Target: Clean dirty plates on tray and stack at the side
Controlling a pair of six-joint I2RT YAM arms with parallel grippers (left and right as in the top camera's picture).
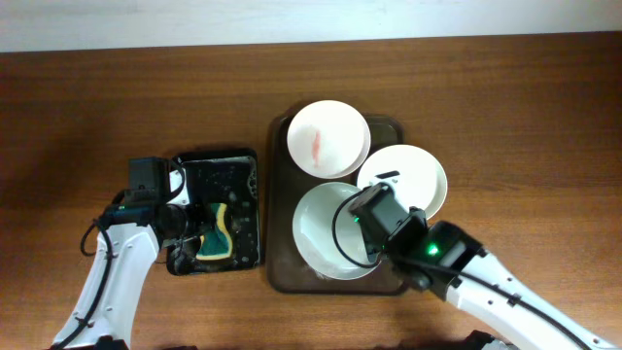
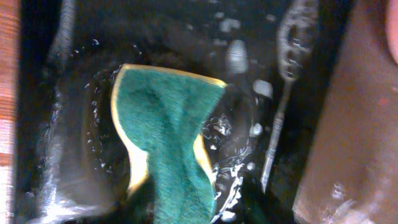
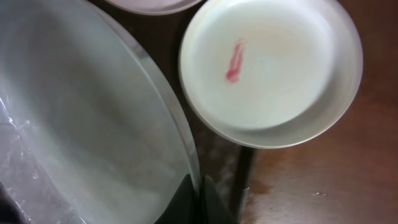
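Note:
Three white plates are on the dark brown tray (image 1: pixel 282 272). The far plate (image 1: pixel 328 138) has a red smear. The right plate (image 1: pixel 413 170) also shows a red smear in the right wrist view (image 3: pixel 270 68). The near plate (image 1: pixel 326 233) is plain and wet, and it fills the left of the right wrist view (image 3: pixel 81 124). My right gripper (image 1: pixel 374 222) is shut on its right rim (image 3: pixel 200 199). My left gripper (image 1: pixel 187 243) is over the small black tray, partly open around a green and yellow sponge (image 2: pixel 168 118), which bends between the fingers (image 2: pixel 180 211).
The small black tray (image 1: pixel 243 160), wet and foamy, stands left of the brown tray, which shows at the right edge of the left wrist view (image 2: pixel 354 124). Bare wooden table (image 1: pixel 525 117) surrounds both trays. A sliver of the far plate (image 3: pixel 152 5) tops the right wrist view.

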